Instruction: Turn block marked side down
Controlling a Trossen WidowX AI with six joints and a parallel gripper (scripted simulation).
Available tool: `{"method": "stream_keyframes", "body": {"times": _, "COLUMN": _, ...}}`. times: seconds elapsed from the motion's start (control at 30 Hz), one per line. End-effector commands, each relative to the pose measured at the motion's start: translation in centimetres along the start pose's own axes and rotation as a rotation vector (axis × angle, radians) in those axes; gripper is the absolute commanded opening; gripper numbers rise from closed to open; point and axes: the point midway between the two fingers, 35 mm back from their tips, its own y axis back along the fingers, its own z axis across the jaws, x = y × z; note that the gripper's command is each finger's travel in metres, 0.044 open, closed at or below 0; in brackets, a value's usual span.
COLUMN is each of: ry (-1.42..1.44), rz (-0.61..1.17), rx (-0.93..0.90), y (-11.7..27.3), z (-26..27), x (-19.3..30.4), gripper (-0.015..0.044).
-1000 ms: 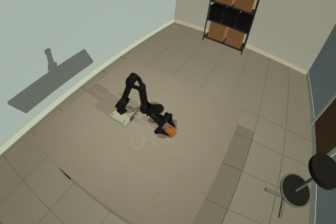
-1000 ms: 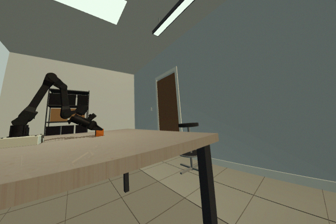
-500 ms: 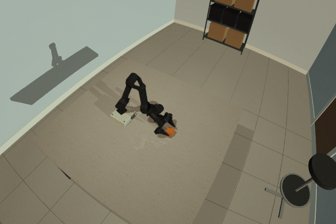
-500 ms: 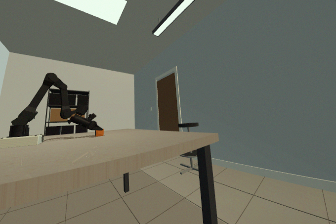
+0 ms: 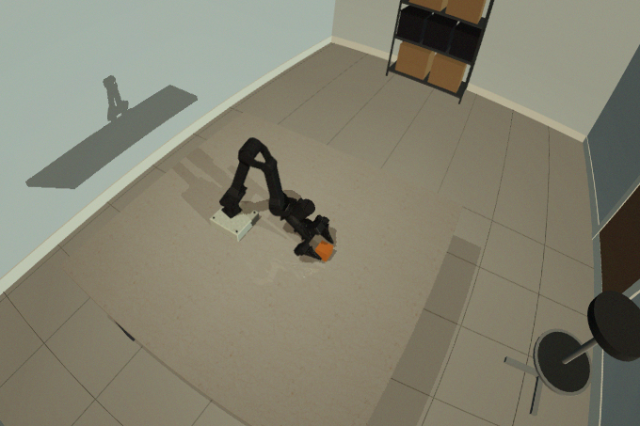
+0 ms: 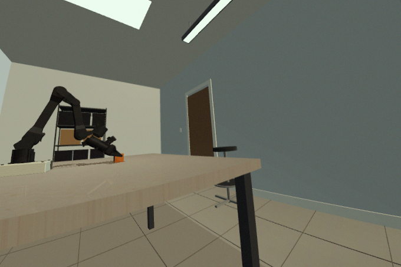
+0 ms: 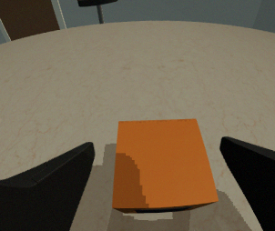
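Observation:
The orange block [image 5: 324, 250] [image 6: 120, 158] [image 7: 163, 159] rests on the table [image 5: 361, 287] [image 6: 155, 173] [image 7: 52, 91], and looks level in the exterior view. Its top is plain orange in the wrist view. A thin dark strip of the marked side shows on its near, lower edge, so that mark is on the side facing back toward the arm, mostly hidden from view. The underside is hidden. My gripper [image 5: 326, 250] [image 7: 158, 145] is open, with one black finger on each side of the block and a gap at both sides in the wrist view.
The arm's pale base plate [image 5: 232, 224] [image 6: 25, 168] is on the table behind the gripper. A dark stool [image 5: 562, 361] [image 6: 225, 149] stands on the floor beyond the table. A shelf rack with boxes [image 5: 447, 71] stands by the far wall.

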Motion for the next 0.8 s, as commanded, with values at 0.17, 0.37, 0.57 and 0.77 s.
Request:
{"method": "stream_keyframes", "body": {"times": 0.17, "ry": -0.001, "rz": 0.341, "rx": -0.007, "y": 2.4, "z": 0.2, "x": -4.0, "gripper": 0.044}}
{"method": "stream_keyframes", "body": {"times": 0.37, "ry": -0.008, "rz": 0.406, "rx": -0.01, "y": 4.4, "z": 0.1, "x": -5.8, "gripper": 0.044}}
{"method": "stream_keyframes", "body": {"times": 0.57, "ry": -0.005, "rz": 0.481, "rx": -0.005, "y": 5.7, "z": -0.1, "x": -5.4, "gripper": 0.044}}
{"method": "stream_keyframes", "body": {"times": 0.77, "ry": -0.005, "rz": 0.481, "rx": -0.005, "y": 5.7, "z": -0.1, "x": -5.4, "gripper": 0.044}}
